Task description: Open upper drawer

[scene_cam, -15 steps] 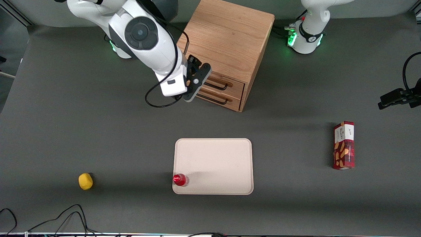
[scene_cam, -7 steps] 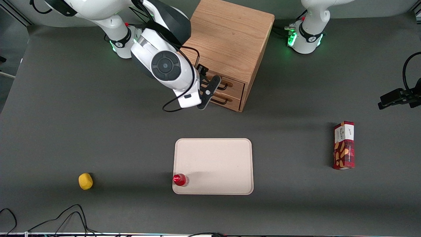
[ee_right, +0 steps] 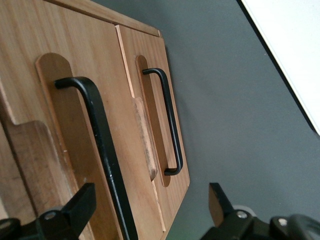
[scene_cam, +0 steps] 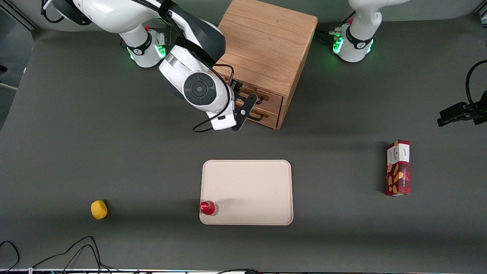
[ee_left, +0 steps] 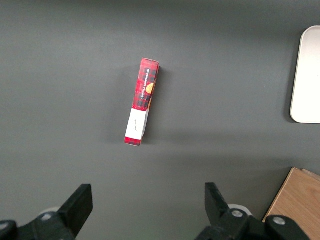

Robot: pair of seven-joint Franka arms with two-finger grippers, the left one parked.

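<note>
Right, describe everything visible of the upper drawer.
The upper drawer is the top one of two in a light-oak cabinet, above the matching lower drawer. Its front is pale wood with a rounded recess and a thin black wire handle. It looks shut, flush with the cabinet. The gripper sits open right in front of it, not yet closed on the handle.

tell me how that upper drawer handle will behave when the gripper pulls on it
The upper drawer's handle looks like thin black wire, probably stiff yet smooth, so open gripper fingers might slip. The upper drawer seems shallow, likely sliding lightly.

No legible text anywhere — print on red box [scene_cam: 398, 168] too small.
</note>
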